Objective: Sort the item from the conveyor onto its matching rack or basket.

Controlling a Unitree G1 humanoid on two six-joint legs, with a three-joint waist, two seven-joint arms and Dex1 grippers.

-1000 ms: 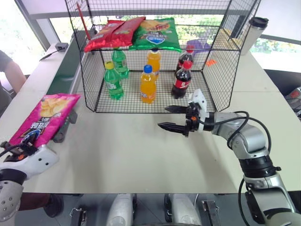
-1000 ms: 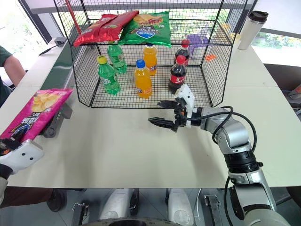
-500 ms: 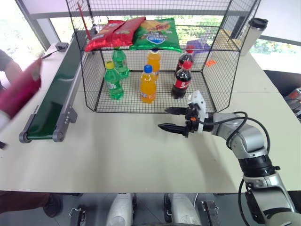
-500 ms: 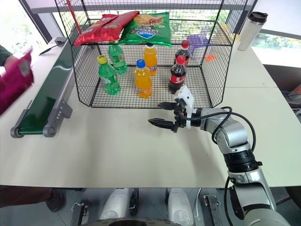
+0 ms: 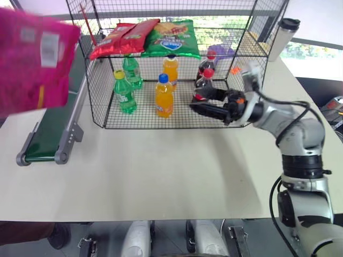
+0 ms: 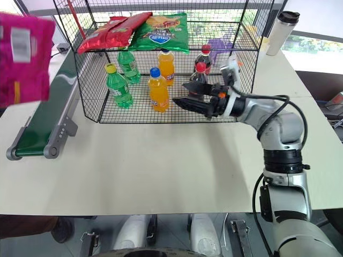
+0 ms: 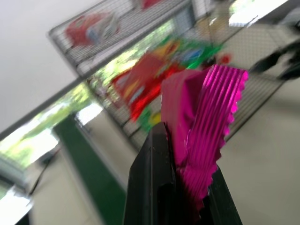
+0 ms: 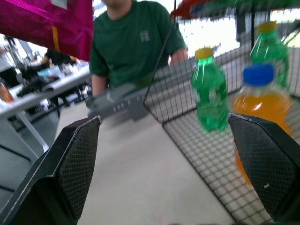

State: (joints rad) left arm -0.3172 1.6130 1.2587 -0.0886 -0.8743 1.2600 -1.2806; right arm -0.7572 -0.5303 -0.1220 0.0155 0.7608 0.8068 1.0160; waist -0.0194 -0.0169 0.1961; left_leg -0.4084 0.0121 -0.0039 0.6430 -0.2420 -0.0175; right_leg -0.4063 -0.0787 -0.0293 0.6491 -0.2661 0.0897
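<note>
Holding the pink crisp bag (image 5: 32, 59) aloft at the robot's left, well above the conveyor (image 5: 56, 120) and clear of it. Pinched by its crimped end seal between the closed fingers (image 7: 157, 187) of the left gripper (image 7: 180, 192), as seen from the left wrist. Pick-up done, then, judging by the bare belt; carrying across and setting down on the wire rack (image 5: 171, 64) not yet done. Likely headed for the upper shelf (image 5: 236, 43), beside the red bags (image 5: 120, 38) and the green bag (image 5: 170, 37) lying there.

Glossy magenta foil, thin and crinkly, with a ribbed, zigzag-cut seal and a white label patch on the side facing the head camera; soft and puffy, likely to sag or swing from one corner. Dark-green matte belt in a grey metal frame with rollers at the near end. Black wire mesh cage, open at the front, flat grid shelf on top; plastic bottles (image 5: 164, 96) in green, orange and cola-dark standing on the lower grid. Pale, smooth surface (image 5: 161, 171) under everything.

Right gripper (image 5: 201, 100) hovering just in front of the cage, its fingers (image 8: 75, 164) spread wide, black and cross-hatched on the inner faces, gripping nothing.
</note>
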